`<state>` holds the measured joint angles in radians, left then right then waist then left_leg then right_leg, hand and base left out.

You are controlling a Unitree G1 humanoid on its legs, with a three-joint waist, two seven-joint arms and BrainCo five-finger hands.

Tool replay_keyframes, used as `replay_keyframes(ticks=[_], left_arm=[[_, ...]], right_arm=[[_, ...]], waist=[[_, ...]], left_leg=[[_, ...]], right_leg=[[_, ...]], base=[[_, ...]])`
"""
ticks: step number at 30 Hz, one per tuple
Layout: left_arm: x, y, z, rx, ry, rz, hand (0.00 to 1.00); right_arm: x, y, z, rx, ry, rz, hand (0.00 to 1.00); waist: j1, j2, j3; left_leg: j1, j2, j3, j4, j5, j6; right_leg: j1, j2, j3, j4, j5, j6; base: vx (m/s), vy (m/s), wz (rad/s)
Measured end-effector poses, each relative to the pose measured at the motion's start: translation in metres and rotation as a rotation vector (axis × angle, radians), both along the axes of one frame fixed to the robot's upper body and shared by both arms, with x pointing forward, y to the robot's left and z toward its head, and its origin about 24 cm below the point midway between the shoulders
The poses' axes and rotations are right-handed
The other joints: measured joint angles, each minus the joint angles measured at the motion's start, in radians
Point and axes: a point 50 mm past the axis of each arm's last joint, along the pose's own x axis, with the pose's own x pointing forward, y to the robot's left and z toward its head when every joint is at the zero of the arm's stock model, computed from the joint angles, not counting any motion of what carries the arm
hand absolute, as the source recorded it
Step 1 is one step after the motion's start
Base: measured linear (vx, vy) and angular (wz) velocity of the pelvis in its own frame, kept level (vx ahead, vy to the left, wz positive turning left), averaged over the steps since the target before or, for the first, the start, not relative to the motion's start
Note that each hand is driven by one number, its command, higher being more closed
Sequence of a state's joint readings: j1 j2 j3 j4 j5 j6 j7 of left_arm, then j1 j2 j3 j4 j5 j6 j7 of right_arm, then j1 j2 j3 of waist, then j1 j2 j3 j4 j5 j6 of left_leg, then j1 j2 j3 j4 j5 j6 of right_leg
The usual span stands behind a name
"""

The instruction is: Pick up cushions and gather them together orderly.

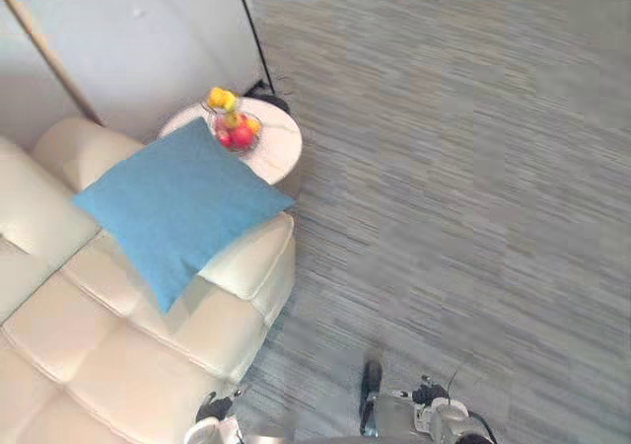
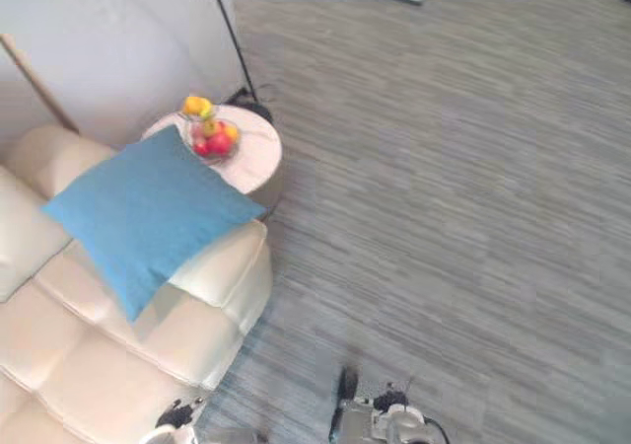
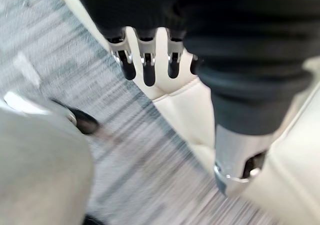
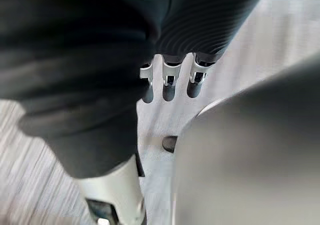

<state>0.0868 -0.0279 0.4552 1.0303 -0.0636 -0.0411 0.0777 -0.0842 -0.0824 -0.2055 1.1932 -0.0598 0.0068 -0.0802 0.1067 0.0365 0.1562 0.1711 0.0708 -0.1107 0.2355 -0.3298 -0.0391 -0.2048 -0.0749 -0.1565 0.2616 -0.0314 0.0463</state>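
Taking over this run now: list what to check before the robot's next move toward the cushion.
1. Blue cushion located, lying on the cream sofa's arm end: ok.
2. Left hand free, fingers relaxed, beside the sofa: ok.
3. Right hand free, hanging over the floor: ok.
4. Cushion within either hand's reach: not ok, both hands hang low, away from it.
5. Cushion's corner clear of the fruit bowl on the round side table: cannot tell.

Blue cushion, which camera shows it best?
The left eye view: the whole blue cushion sits nearer mid-picture, resting on the arm of the cream sofa. The right eye view has it whole too, closer to the edge. The left wrist view faces the sofa's edge, the right wrist view the floor.
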Motion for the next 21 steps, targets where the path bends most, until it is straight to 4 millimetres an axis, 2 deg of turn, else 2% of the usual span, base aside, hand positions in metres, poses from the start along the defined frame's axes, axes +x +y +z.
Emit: replay_keyframes(ticks=[1, 2, 3, 4, 5, 6, 7, 8, 9, 10, 12, 15, 17, 18, 19, 21], left_arm=[[0.000, -0.001, 0.000, -0.008, -0.005, 0.022, 0.00], [0.002, -0.003, 0.001, -0.013, -0.020, 0.047, 0.00], [0.002, -0.001, 0.001, -0.006, -0.021, 0.064, 0.00], [0.002, 0.000, 0.001, -0.003, -0.022, 0.063, 0.00], [0.002, 0.006, 0.002, 0.013, -0.025, 0.059, 0.00], [0.005, 0.008, 0.003, 0.026, -0.030, 0.027, 0.00], [0.006, 0.007, 0.003, 0.026, -0.029, 0.012, 0.00], [0.008, 0.006, 0.004, 0.031, -0.032, -0.019, 0.00], [0.013, 0.005, 0.004, 0.035, -0.035, -0.048, 0.00], [0.017, 0.008, 0.005, 0.047, -0.035, -0.073, 0.00], [0.018, 0.016, 0.007, 0.069, -0.034, -0.088, 0.00], [0.011, 0.018, 0.004, 0.069, -0.001, -0.094, 0.00], [0.005, 0.013, 0.001, 0.053, 0.022, -0.109, 0.00], [0.005, 0.012, 0.001, 0.051, 0.025, -0.110, 0.00], [0.004, 0.012, 0.000, 0.052, 0.033, -0.124, 0.00], [0.004, 0.014, 0.001, 0.061, 0.036, -0.138, 0.00]], right_arm=[[-0.001, -0.002, 0.000, -0.001, -0.002, -0.010, 0.00], [0.000, -0.003, 0.001, -0.004, -0.006, -0.017, 0.00], [-0.004, 0.000, -0.001, 0.002, -0.004, -0.028, 0.00], [-0.005, 0.001, -0.001, 0.005, 0.000, -0.031, 0.00], [-0.008, 0.002, -0.002, 0.010, 0.001, -0.048, 0.00], [-0.008, 0.002, -0.002, 0.011, -0.004, -0.056, 0.00], [-0.008, 0.002, -0.002, 0.010, -0.005, -0.057, 0.00], [-0.008, 0.001, -0.001, 0.007, -0.011, -0.059, 0.00], [-0.010, -0.001, -0.001, 0.001, -0.011, -0.070, 0.00], [-0.013, 0.003, -0.003, 0.015, -0.001, -0.080, 0.00], [-0.013, 0.011, -0.004, 0.033, 0.000, -0.079, 0.00], [-0.018, 0.011, -0.006, 0.035, 0.017, -0.080, 0.00], [-0.019, 0.007, -0.006, 0.015, 0.030, -0.055, 0.00], [-0.019, 0.007, -0.006, 0.012, 0.032, -0.049, 0.00], [-0.015, 0.007, -0.005, 0.010, 0.021, -0.046, 0.00], [-0.017, 0.005, -0.005, 0.009, 0.023, -0.056, 0.00]], waist=[[-0.004, 0.017, -0.012], [-0.005, 0.023, -0.011], [0.001, 0.020, -0.007], [0.004, 0.016, -0.005], [0.004, 0.003, 0.000], [0.005, -0.007, 0.002], [0.004, -0.008, 0.002], [0.001, -0.008, 0.002], [-0.007, -0.006, -0.001], [-0.006, -0.023, -0.006], [0.000, -0.050, -0.007], [-0.002, -0.060, -0.008], [-0.010, -0.042, -0.018], [-0.013, -0.039, -0.019], [-0.027, -0.036, -0.019], [-0.038, -0.042, -0.016]], left_leg=[[-0.094, 0.023, 0.006, 0.150, -0.008, -0.020], [-0.200, 0.072, 0.069, 0.344, 0.010, -0.067], [-0.276, 0.160, 0.193, 0.487, 0.004, -0.068], [-0.276, 0.175, 0.221, 0.493, 0.003, -0.067], [-0.276, 0.196, 0.294, 0.461, 0.003, -0.066], [-0.278, 0.197, 0.360, 0.382, 0.006, -0.062], [-0.278, 0.195, 0.381, 0.348, 0.013, -0.054], [-0.280, 0.189, 0.425, 0.255, 0.042, -0.036], [-0.291, 0.182, 0.485, 0.148, 0.127, -0.043], [-0.273, 0.154, 0.500, 0.108, 0.144, -0.030], [-0.256, 0.127, 0.508, 0.080, 0.148, -0.028], [-0.160, 0.080, 0.512, -0.005, 0.161, -0.020], [-0.079, 0.045, 0.503, -0.137, 0.207, -0.008], [-0.071, 0.042, 0.497, -0.154, 0.215, -0.005], [-0.047, 0.028, 0.454, -0.190, 0.229, 0.003], [-0.025, 0.014, 0.409, -0.203, 0.232, 0.009]], right_leg=[[0.018, 0.000, -0.053, -0.015, -0.024, -0.007], [0.050, 0.005, -0.108, -0.032, -0.037, -0.018], [0.120, 0.021, -0.183, -0.057, -0.046, -0.047], [0.141, 0.024, -0.195, -0.068, -0.048, -0.051], [0.198, 0.023, -0.225, -0.105, -0.049, -0.052], [0.234, 0.013, -0.253, -0.136, -0.048, -0.051], [0.243, 0.009, -0.261, -0.142, -0.047, -0.049], [0.250, 0.004, -0.277, -0.152, -0.045, -0.044], [0.258, 0.001, -0.305, -0.167, -0.046, -0.024], [0.257, -0.018, -0.309, -0.174, -0.041, -0.010], [0.265, -0.032, -0.303, -0.186, -0.035, -0.002], [0.317, -0.062, -0.301, -0.180, -0.033, 0.002], [0.295, -0.100, -0.307, -0.050, -0.033, 0.002], [0.284, -0.109, -0.309, -0.016, -0.033, 0.002], [0.242, -0.154, -0.325, 0.133, -0.033, 0.002], [0.209, -0.195, -0.322, 0.259, -0.037, 0.002]], base=[[0.38, -0.299, 1.41], [0.40, -0.329, 1.65], [0.34, -0.273, 1.27], [0.33, -0.224, 1.08], [0.25, -0.136, 0.72], [0.22, -0.104, 0.66], [0.18, -0.030, 0.45], [0.17, 0.049, 0.53], [0.21, 0.099, 0.68], [0.18, 0.115, 0.55], [0.13, 0.102, 0.10], [0.13, 0.136, 0.03], [0.03, 0.116, 0.19], [0.04, 0.130, 0.55], [0.05, 0.103, 0.71], [0.05, 0.048, 0.85]])
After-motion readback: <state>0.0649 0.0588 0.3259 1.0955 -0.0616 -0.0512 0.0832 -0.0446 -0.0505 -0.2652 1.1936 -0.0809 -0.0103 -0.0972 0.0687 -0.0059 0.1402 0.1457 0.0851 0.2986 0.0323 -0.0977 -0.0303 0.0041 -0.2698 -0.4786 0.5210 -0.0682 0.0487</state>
